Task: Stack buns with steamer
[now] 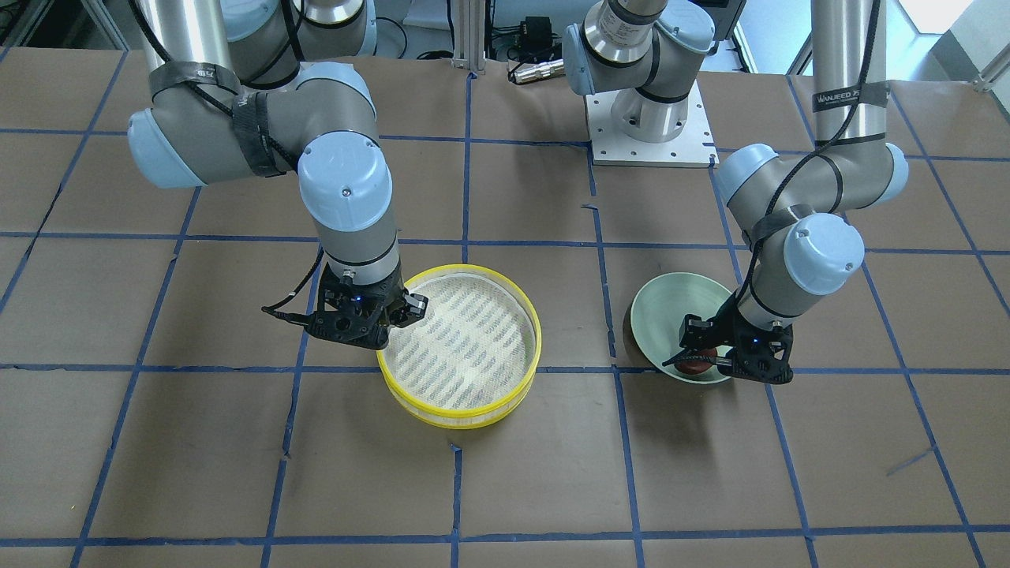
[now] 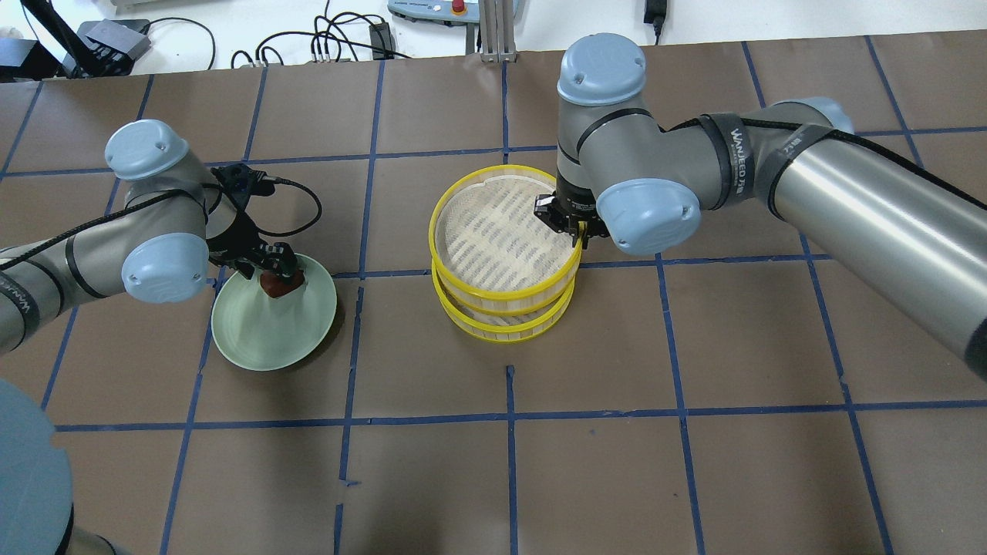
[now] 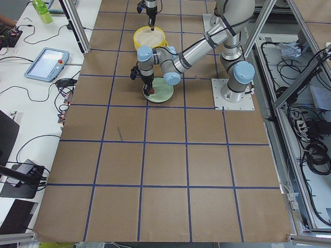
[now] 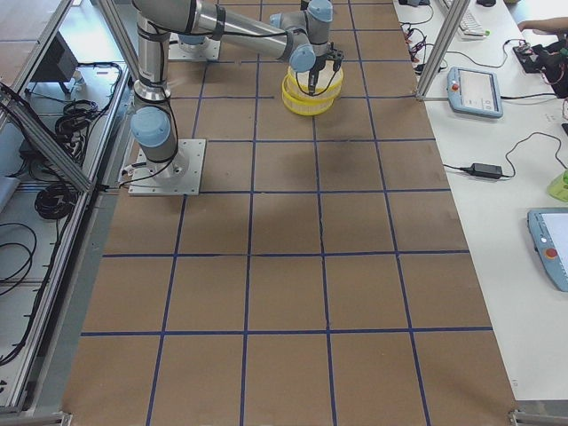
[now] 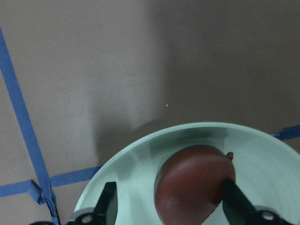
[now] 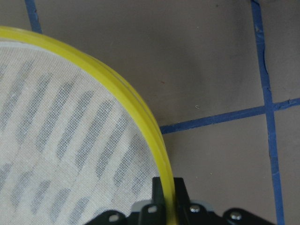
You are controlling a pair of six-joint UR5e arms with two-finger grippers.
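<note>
A dark reddish-brown bun (image 5: 194, 183) lies on the pale green plate (image 2: 270, 339). My left gripper (image 2: 276, 268) is lowered onto the plate with its jaws open on either side of the bun (image 2: 277, 285); the right finger (image 5: 234, 199) touches the bun, while the left finger (image 5: 107, 204) stands apart from it. My right gripper (image 2: 574, 227) is shut on the rim (image 6: 117, 84) of the upper yellow steamer tier (image 2: 501, 223). That tier sits slightly offset on a lower yellow tier (image 2: 501, 325). The white bun is not in view.
The table is brown paper with a blue tape grid. The arms' base plate (image 1: 649, 126) stands at the robot's side of the table. Cables (image 2: 324, 38) and a teach pendant (image 3: 45, 61) lie beyond the table edges.
</note>
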